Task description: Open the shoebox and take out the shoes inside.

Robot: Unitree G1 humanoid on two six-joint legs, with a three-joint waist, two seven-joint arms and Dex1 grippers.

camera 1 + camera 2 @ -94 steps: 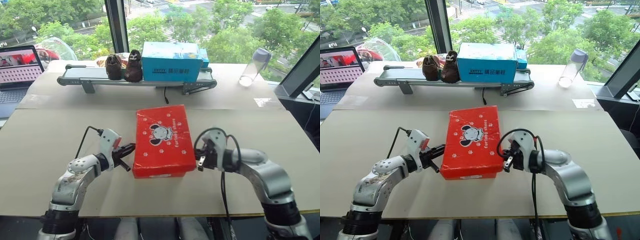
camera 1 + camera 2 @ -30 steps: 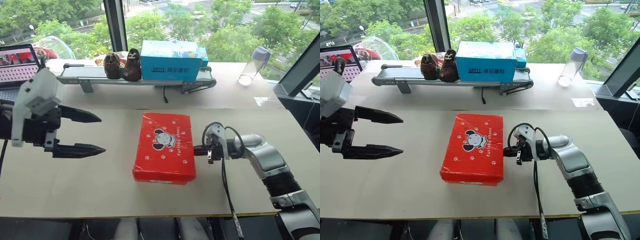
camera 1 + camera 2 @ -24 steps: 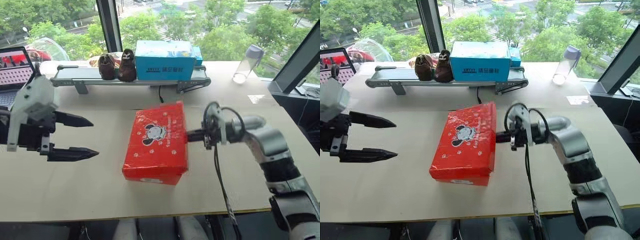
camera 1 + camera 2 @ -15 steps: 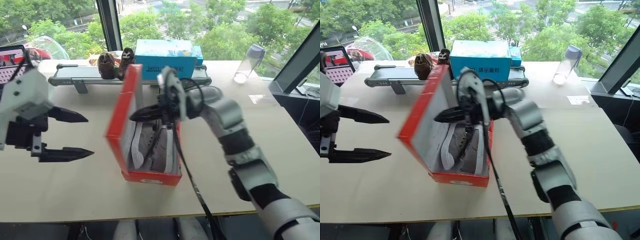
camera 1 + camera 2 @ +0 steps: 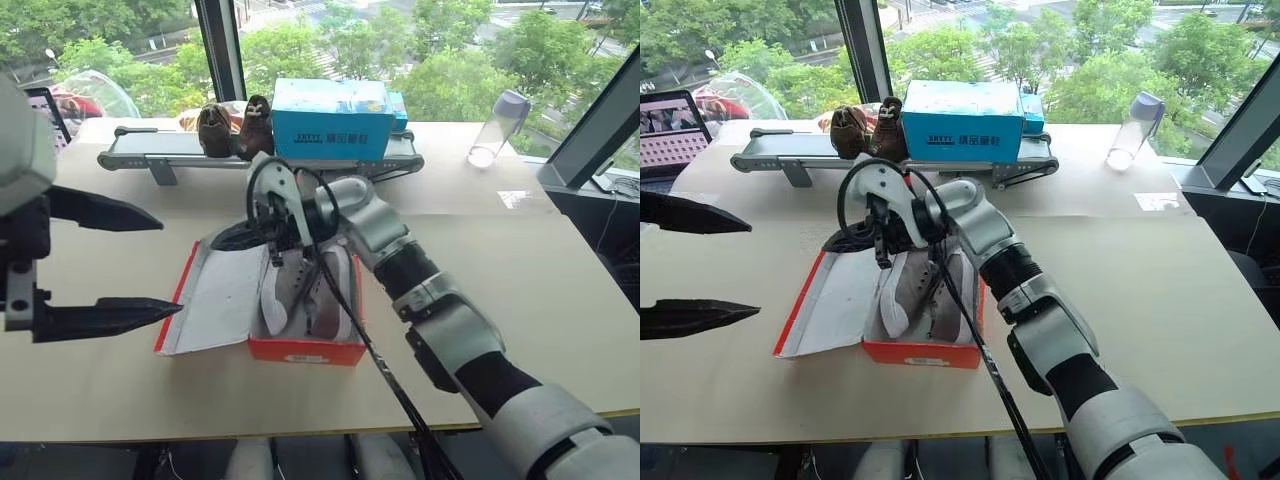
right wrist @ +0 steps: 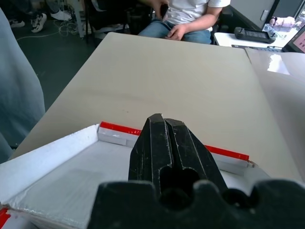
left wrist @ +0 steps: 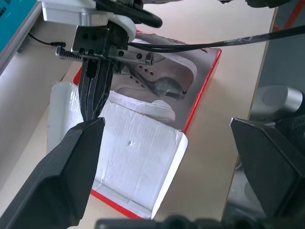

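Note:
The red shoebox [image 5: 300, 351] stands open in the middle of the table, and its white-lined lid [image 5: 218, 298] lies flat to its left. Two grey shoes [image 5: 305, 288] with white soles lie side by side inside. My right gripper [image 5: 218, 240] is shut and empty. It points left just above the lid's hinge side, over the lid [image 6: 71, 181]. My left gripper [image 5: 165, 267] hangs open, raised at the left, clear of the box. The left wrist view looks down on the shoes [image 7: 162, 81] and the right gripper [image 7: 93, 102].
At the back, a blue box [image 5: 330, 122] and dark brown shoes [image 5: 238, 128] sit on a grey conveyor rack [image 5: 260, 158]. A clear bottle [image 5: 497, 130] stands back right and a laptop [image 5: 675, 125] back left. A person [image 6: 190, 19] sits beyond the table's left end.
The lid, shut three seconds ago and upright half a second ago, now lies flat to the left. The right gripper swung left with it. My left gripper rose and drew back.

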